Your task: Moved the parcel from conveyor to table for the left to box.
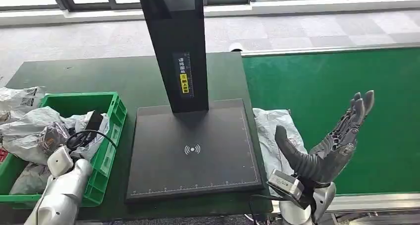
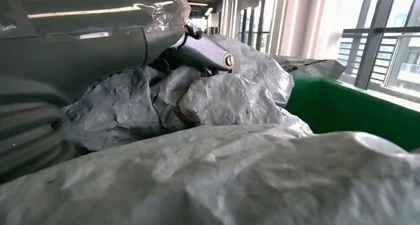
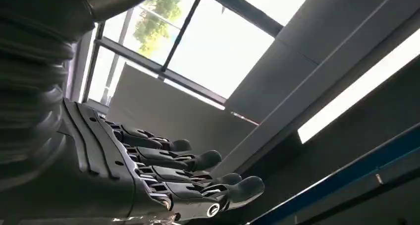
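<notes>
Table [image 1: 74, 76], dark green, is sitting to the left of the green conveyor [image 1: 337, 106] and touching its edge. Scanner base [image 1: 194, 148], a flat black slab w/ a wireless mark, is lying on the table just left of the conveyor; its black post [image 1: 174, 41] is rising from the slab's far edge w/ a yellow label on it. Green bin [image 1: 106, 136] is sitting on the table well left of the conveyor, beyond the scanner base, and is holding a heap of crumpled grey bags [image 1: 29, 131]. More bags are lying on the table outside the bin's far-left corner.

Parcel [image 1: 270, 131], a white poly bag, is lying flat on the belt at the conveyor's left edge, between base and right hand.

Right hand [image 1: 329, 145] is hovering above the conveyor's near-left part, upright, fingers [image 3: 198, 160] straight and close together and holding nothing; it's partly covering the parcel's near end in the head view.

Left arm is reaching into the bin, far from the conveyor. Left wrist view is showing grey bags pressed close around it; can't tell whether the left hand is gripping anything.
</notes>
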You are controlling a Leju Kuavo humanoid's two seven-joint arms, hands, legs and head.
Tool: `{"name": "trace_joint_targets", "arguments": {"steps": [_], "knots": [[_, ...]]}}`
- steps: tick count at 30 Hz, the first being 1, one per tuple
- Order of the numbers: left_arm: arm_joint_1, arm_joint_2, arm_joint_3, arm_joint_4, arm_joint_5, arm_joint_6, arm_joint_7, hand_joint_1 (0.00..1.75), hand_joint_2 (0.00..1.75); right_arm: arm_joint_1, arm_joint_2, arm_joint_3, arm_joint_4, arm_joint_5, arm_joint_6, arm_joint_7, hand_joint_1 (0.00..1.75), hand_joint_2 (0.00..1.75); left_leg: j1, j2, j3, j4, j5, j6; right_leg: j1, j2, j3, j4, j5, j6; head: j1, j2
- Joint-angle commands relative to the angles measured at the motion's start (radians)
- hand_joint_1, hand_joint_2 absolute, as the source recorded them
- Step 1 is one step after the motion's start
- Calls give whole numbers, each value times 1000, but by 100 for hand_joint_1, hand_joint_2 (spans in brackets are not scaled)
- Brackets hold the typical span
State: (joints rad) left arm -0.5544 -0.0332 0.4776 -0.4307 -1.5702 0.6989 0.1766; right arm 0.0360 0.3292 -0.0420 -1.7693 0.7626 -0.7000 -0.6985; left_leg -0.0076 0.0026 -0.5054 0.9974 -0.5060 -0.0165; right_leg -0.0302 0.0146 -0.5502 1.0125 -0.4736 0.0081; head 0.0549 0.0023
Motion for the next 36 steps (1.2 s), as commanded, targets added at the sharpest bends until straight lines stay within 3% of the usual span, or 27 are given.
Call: {"name": "trace_joint_targets", "arguments": {"steps": [1,2,3,4,8,9,10,11,12,14,16,17,18,19,31,36], "knots": [[97,1,-8,80,-1,-1,-3,175,175,25,20,-17,18,-5,2,0,0,175,0,1,-1,-2,1,0,1,1,-1,-2,2,-1,0,0],[97,1,-8,78,-1,-1,-4,175,175,25,20,-18,16,-3,2,0,0,175,3,3,-7,-5,5,-1,4,2,-7,-8,7,-3,0,0],[97,1,-12,78,-1,-1,-2,175,175,25,20,-19,15,-1,2,0,0,175,1,2,-1,-3,1,0,1,1,-1,-3,2,-1,0,0],[95,1,-12,81,-1,-1,-2,175,175,24,20,-21,16,-3,2,0,0,175,2,2,-7,-2,4,-1,2,1,-7,-4,5,-2,0,0],[98,-1,-14,67,-1,-1,1,175,175,24,20,-26,17,-2,2,0,0,175,2,2,-6,-4,4,-1,3,1,-6,-5,6,-2,0,0],[110,-10,-6,11,2,-1,-2,26,175,23,20,-27,17,-6,2,0,0,175,1,1,-4,-1,2,-1,1,0,-4,-2,3,-1,0,0],[127,-22,6,-32,17,-1,-22,0,175,23,20,-28,17,-8,2,0,0,175,0,1,-2,-1,1,-1,1,0,-2,-1,1,-1,0,0],[139,-30,15,-70,23,-1,-32,0,175,23,20,-28,16,-6,2,0,0,175,1,2,-4,-2,2,-1,1,1,-4,-3,4,-2,0,0],[150,-38,22,-113,27,-1,-42,0,0,22,20,-29,13,-3,2,0,0,175,2,2,-6,-3,3,-1,2,1,-6,-4,5,-2,0,0],[178,-66,65,-220,75,-1,-117,0,0,23,20,-31,13,-6,2,0,0,175,3,3,-8,-3,4,-1,3,2,-8,-5,6,-2,0,0],[201,-91,105,-314,130,-1,-199,0,0,22,20,-30,16,-2,2,0,0,175,1,3,0,-2,0,-1,1,2,-2,-2,1,-1,0,0],[233,-198,271,-575,261,-1,-465,0,0,11,20,-92,-14,-13,2,0,0,175,2,4,-4,-3,1,-1,2,3,-5,-4,3,-2,0,0],[227,-212,301,-577,261,-1,-536,0,0,8,20,-95,-12,-12,2,0,0,175,1,4,0,-2,-1,-1,1,4,-1,-2,1,-1,0,0],[217,-228,333,-579,244,-1,-560,0,0,7,20,-97,-13,-9,2,0,0,175,3,3,-5,-1,0,-1,3,2,-5,-4,2,-1,0,0],[174,-268,464,-612,251,-1,-673,0,0,5,20,-100,-15,-15,2,0,0,175,1,6,-2,-2,-5,-1,2,5,-5,-2,-1,-2,0,0],[164,-310,577,-705,377,-1,-838,0,0,-1,20,-94,-6,-15,2,0,0,175,3,7,-2,-3,-5,-1,4,6,-5,-4,-1,-2,0,0]]}}
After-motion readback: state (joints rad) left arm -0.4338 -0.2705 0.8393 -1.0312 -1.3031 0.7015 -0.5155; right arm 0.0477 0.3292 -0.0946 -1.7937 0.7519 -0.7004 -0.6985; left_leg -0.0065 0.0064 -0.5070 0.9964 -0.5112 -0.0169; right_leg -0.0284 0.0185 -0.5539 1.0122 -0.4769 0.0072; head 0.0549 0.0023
